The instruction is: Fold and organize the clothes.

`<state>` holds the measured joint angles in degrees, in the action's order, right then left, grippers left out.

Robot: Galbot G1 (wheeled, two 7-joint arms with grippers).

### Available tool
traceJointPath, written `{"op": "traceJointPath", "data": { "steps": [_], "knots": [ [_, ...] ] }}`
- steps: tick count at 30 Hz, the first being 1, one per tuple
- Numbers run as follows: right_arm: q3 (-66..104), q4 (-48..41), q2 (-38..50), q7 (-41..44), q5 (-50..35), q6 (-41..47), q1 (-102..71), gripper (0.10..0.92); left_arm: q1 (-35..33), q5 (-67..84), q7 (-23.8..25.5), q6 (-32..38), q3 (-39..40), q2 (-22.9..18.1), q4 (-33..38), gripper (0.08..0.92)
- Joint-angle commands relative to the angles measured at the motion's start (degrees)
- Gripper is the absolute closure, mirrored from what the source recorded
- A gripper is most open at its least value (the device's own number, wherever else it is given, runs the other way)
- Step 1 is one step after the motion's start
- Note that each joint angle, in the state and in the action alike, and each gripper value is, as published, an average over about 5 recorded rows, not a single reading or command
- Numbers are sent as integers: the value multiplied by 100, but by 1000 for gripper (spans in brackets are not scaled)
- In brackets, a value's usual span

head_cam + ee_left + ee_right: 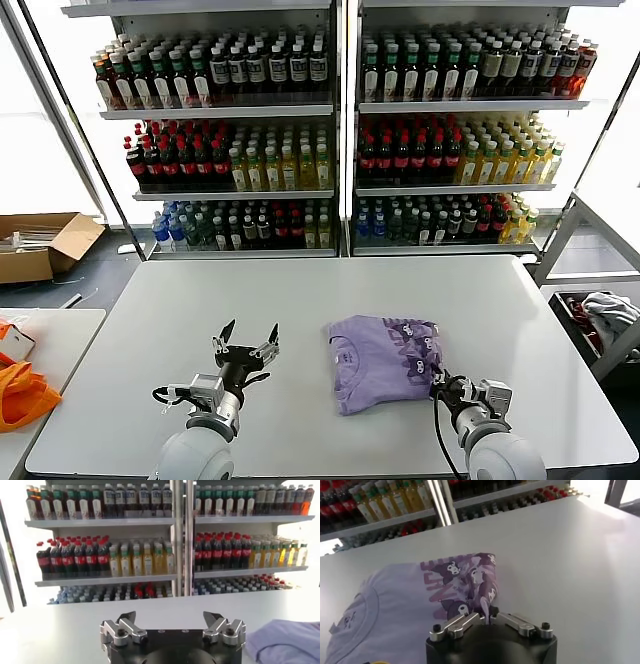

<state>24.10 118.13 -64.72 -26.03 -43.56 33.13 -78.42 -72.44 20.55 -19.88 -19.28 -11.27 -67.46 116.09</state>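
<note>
On the table (150, 330), right claw (441, 385) pinches folded T-shirt (380, 360); left claw (246, 340) spread.

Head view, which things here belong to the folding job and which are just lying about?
Part of the job:
lavender T-shirt, folded on the white table
right gripper, shut on the shirt's near edge
left gripper, open beside the shirt, apart

Lying about:
drink shelves
cardboard box
orange bag
</note>
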Motion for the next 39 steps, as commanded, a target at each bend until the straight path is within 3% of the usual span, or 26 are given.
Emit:
{"op": "traceJointPath", "data": {
  "steps": [1,7,16,24,30,39],
  "knots": [
    [575,64,172,335,499,23,-258,875,-22,-9,10,-4,-32,-4,23,177],
    [747,277,180,381,641,8,-402,718,-44,-25,33,-9,-9,-18,21,177],
    [1069,1034,267,908,1602,-14,-446,459,-261,-181,155,10,160,-342,246,177],
    [118,753,228,848,273,-11,-114,239,-478,-285,218,71,224,-544,211,177],
    [-126,203,44,474,-711,-108,-10,203,-577,-310,229,82,204,-540,193,177],
    [56,-78,-142,279,-877,-121,-101,203,-669,-323,235,63,216,-516,138,177]
  ]
}}
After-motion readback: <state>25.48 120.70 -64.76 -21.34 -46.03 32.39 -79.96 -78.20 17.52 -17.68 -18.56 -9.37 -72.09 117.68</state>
